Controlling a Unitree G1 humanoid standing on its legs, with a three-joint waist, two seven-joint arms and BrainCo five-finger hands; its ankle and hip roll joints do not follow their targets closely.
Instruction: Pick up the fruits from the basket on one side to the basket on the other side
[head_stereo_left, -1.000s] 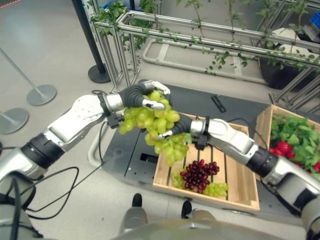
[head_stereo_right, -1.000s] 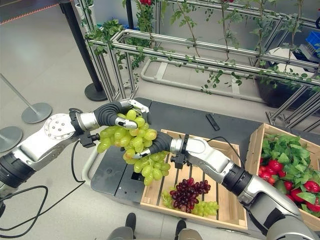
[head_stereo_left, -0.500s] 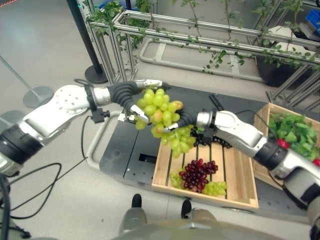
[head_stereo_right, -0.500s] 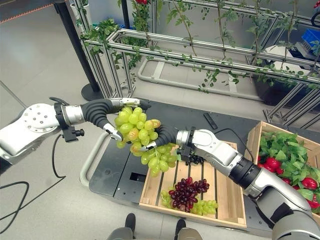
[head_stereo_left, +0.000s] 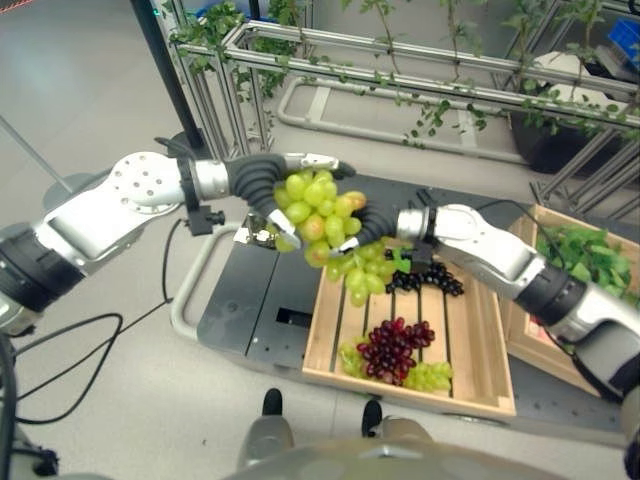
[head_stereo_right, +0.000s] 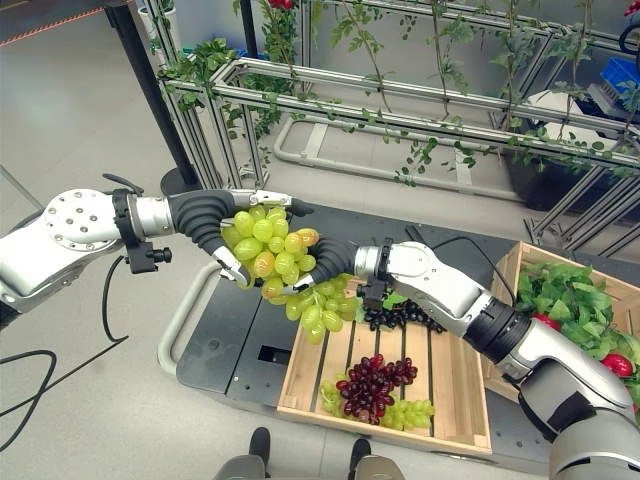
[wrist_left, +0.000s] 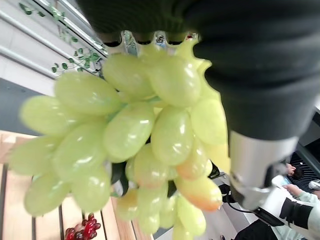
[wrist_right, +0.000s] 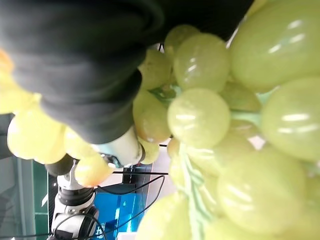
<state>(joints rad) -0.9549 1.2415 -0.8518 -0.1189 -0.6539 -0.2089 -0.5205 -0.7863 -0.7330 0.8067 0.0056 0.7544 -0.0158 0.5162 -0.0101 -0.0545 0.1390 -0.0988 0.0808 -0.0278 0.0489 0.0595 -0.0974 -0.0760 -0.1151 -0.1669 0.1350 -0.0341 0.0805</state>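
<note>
Near the middle of the left eye view we see a big bunch of green grapes (head_stereo_left: 322, 215) held in the air between both robot hands, above the upper left corner of the wooden crate (head_stereo_left: 480, 345).

The left robot hand (head_stereo_left: 285, 190) comes in from the left of the frame. Its fingers (head_stereo_left: 325, 165) reach over the top of the bunch and its thumb curls under the lower left side, but it is wide open around the green grapes. In the left wrist view the grapes hang right against the dark cover, touching it.

The right robot hand (head_stereo_right: 325, 262) comes in from the right and meets the bunch from its lower right side. A silver fingertip shows against the grapes, and the right wrist view has grapes pressed close around the dark cover, so we read this robot hand as gripping the same bunch. The lower grapes trail down over the crate's upper left corner.

Inside the wooden crate, in the lower middle of the frame, lie a cluster of dark red grapes (head_stereo_left: 392, 350) and a smaller cluster of green grapes (head_stereo_left: 430, 377) beside it. A bunch of black grapes (head_stereo_left: 428, 280) lies nearer the crate's upper edge, just below the right wrist.

At the right edge stands a second crate (head_stereo_left: 590, 270) with green leaves and red fruit in it. The crates rest on a dark platform (head_stereo_left: 245, 305).
</note>
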